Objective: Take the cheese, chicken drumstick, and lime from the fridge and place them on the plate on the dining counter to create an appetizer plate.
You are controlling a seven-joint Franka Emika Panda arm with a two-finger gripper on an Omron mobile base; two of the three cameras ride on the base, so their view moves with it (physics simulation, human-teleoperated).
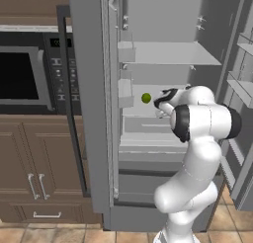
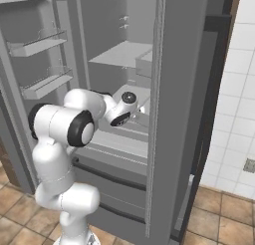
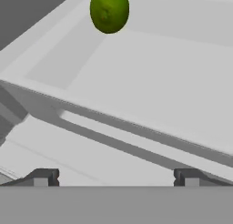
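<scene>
While the fridge [image 1: 94, 113] stands with both doors swung wide, its pale grey interior shows shelves and drawers, and door bins [image 2: 42, 64] line the door seen in the right base view. To the fridge's left in the left base view sits a black built-in microwave [image 1: 22, 74] above brown wooden cabinets [image 1: 44, 168] with metal handles. Terracotta floor tiles [image 2: 219, 214] run underneath, and a white tiled wall [image 2: 239, 99] rises beside the fridge in the right base view.

The lime [image 1: 146, 98] rests on a middle shelf [image 3: 159, 95], toward its left side; in the hand view it lies ahead of the end effector [image 3: 116, 176] and apart from it. The end effector [image 1: 160, 102] reaches into the fridge at that shelf's level, its fingers spread wide with nothing between them.

The arm's own elbow covers much of the lower shelves and drawers in both base views. In the right base view the fridge's edge and the wrist hide the fingertips. The hand view cuts off the lime's top.
</scene>
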